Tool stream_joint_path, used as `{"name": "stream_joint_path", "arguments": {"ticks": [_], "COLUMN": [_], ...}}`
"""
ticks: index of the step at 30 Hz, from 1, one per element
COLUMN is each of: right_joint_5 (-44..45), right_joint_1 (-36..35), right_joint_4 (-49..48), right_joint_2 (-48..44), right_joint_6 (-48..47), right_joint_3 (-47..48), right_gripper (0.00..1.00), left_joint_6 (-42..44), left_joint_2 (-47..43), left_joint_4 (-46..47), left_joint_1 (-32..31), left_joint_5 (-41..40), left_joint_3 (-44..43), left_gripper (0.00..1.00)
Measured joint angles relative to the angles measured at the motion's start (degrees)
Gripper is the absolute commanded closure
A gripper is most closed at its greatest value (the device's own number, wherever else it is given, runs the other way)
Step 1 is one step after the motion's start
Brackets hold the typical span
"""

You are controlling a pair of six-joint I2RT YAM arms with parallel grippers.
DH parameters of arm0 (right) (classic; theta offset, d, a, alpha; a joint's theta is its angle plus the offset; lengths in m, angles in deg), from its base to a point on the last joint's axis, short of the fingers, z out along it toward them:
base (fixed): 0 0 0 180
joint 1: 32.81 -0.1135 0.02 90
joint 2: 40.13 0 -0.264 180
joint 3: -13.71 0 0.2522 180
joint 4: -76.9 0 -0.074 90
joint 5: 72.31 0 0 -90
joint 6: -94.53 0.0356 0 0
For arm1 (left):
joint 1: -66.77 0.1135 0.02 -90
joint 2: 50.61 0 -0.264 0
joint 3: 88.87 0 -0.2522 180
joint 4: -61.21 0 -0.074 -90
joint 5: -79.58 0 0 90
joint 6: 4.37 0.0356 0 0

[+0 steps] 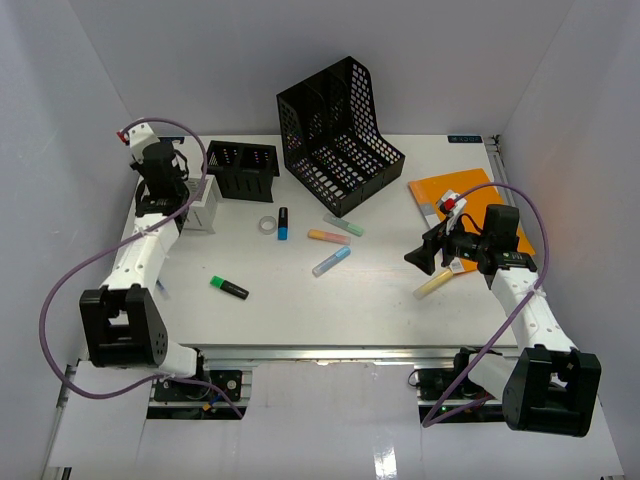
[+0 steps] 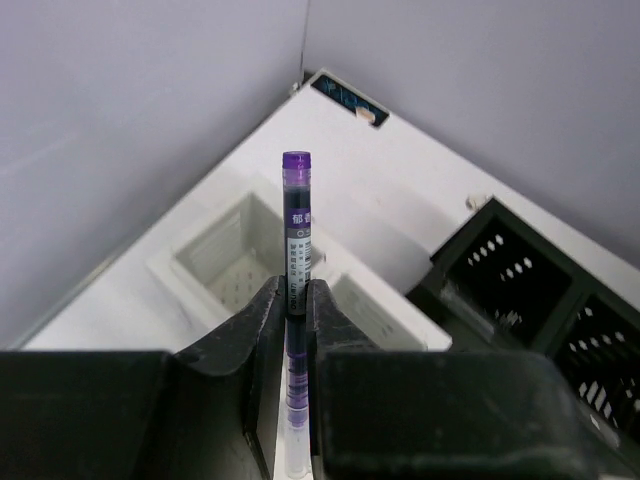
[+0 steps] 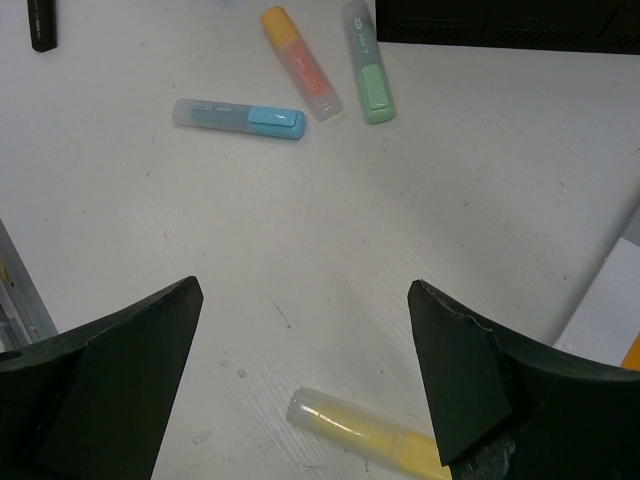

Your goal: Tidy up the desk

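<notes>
"Starting on the left, what has the left gripper (image 2: 290, 295) got?"

"A purple pen (image 2: 297, 215), upright, with the jaws clamped on its lower barrel. It hangs over a white compartment tray (image 2: 200, 262) in the far left corner of the desk (image 1: 330, 310), the big white tabletop boxed in by white walls."

"And beside the tray?"

"A black mesh pen holder (image 1: 243, 168), just to its right. Nearer the front rail a dark green highlighter (image 1: 229, 287) lies by itself. A tape roll (image 1: 267, 224) and a blue marker (image 1: 283, 223) sit side by side near the middle."

"Further right?"

"A black mesh magazine file (image 1: 340, 135) stands at the back. In front of it lie three pastel highlighters: orange (image 1: 328, 237), green (image 1: 343, 225) and blue (image 1: 331, 262)."

"The right side?"

"An orange notebook (image 1: 455, 195) lies flat near the far right edge. The right gripper (image 3: 305, 290) hovers above the tabletop, jaws wide apart and holding nothing. A yellow highlighter (image 3: 365, 432) lies below it, one end hidden behind a finger."
</notes>
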Motion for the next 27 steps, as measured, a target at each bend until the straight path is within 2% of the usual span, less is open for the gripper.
{"name": "stream_joint_path", "arguments": {"ticks": [7, 12, 20, 25, 27], "right_joint_5": [0.00, 0.01, 0.02, 0.00, 0.00], "right_joint_1": [0.04, 0.04, 0.04, 0.04, 0.04], "right_joint_4": [0.01, 0.01, 0.03, 0.03, 0.03], "right_joint_2": [0.05, 0.54, 1.18, 1.31, 1.31], "right_joint_6": [-0.03, -0.12, -0.18, -0.20, -0.20], "right_joint_3": [0.00, 0.00, 0.00, 0.00, 0.00], "right_gripper": [0.10, 0.10, 0.10, 0.10, 0.10], "left_joint_6": [6.34, 8.56, 9.14, 8.76, 8.46], "left_joint_2": [9.64, 15.38, 17.98, 18.23, 18.16], "left_joint_4": [12.28, 16.13, 19.82, 21.35, 22.10], "left_joint_1": [4.01, 6.33, 7.84, 7.87, 7.87], "left_joint_5": [-1.42, -1.71, -1.21, -0.37, 0.07], "left_joint_3": [-1.35, -3.20, -3.62, -2.38, -0.83], "left_gripper": [1.00, 1.00, 1.00, 0.85, 0.72]}}
